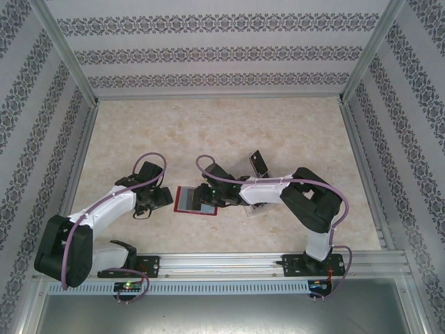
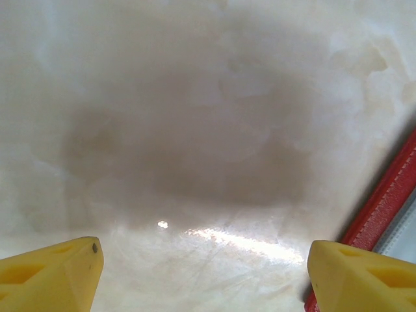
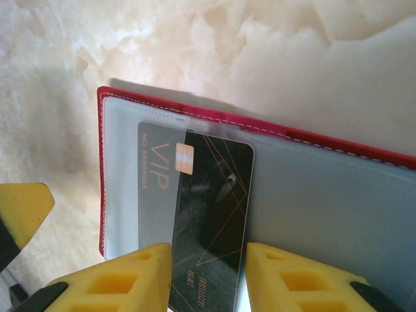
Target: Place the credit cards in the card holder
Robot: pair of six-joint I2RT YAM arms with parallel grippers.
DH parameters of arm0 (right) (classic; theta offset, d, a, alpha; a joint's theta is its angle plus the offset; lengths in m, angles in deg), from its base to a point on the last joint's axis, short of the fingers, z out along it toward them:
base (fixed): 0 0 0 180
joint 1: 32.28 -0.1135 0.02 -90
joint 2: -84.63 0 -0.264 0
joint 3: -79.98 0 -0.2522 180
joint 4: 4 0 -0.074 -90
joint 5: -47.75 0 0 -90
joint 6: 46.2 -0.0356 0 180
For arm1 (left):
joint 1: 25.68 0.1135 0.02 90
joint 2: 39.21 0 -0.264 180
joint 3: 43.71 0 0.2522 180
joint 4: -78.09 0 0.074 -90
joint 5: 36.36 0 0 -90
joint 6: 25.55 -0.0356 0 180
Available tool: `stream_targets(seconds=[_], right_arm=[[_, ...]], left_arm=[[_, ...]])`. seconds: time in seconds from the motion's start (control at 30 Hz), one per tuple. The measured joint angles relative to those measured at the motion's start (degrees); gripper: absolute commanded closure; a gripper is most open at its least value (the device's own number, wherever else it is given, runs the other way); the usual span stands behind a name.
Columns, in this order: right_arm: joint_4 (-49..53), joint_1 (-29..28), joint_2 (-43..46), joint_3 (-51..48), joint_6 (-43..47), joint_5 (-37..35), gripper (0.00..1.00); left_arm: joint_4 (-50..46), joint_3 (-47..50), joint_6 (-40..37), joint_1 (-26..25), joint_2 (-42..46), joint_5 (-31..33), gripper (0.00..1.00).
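The red card holder [image 1: 186, 200] lies open on the table between the two arms, its grey inner pockets [image 3: 325, 195] facing up. A dark credit card [image 3: 211, 188] with gold lines lies on it, its left part tucked under a translucent pocket. My right gripper [image 3: 208, 250] is over the card's near end. Its fingers stand narrower than the card, and a thin grey strip shows at the right finger [image 3: 279, 273]. My left gripper [image 2: 205, 250] is open and low over bare table, its right finger beside the holder's red edge [image 2: 383, 201].
Behind the right arm, another dark card [image 1: 259, 161] leans in a clear plastic tray [image 1: 245, 165]. Patterned walls and metal rails [image 1: 90, 153] enclose the marble-look table.
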Motion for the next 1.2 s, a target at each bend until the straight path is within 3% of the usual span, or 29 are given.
stream_targets(seconds=[0.43,0.77,0.97,1.2], right_arm=[[6.6,-1.4,-0.2,2.8,2.0,-1.3,0.79],[7.4,-1.8,-2.1,5.6,3.0,-0.8,0.8],[7.8,-2.2,-3.1,7.8,3.5,0.7,0.76],[12.0,-3.4,-4.0,11.1,6.3,1.0,0.59]], left_arm=[[1.4,0.9,0.0,0.0,-2.3,-1.7,0.18],[1.7,0.9,-0.2,-0.8,-3.3,-1.1,0.18],[1.7,1.0,-0.2,-1.2,-3.5,-0.6,0.18],[1.8,1.0,-0.2,-1.5,-3.6,-0.1,0.18]])
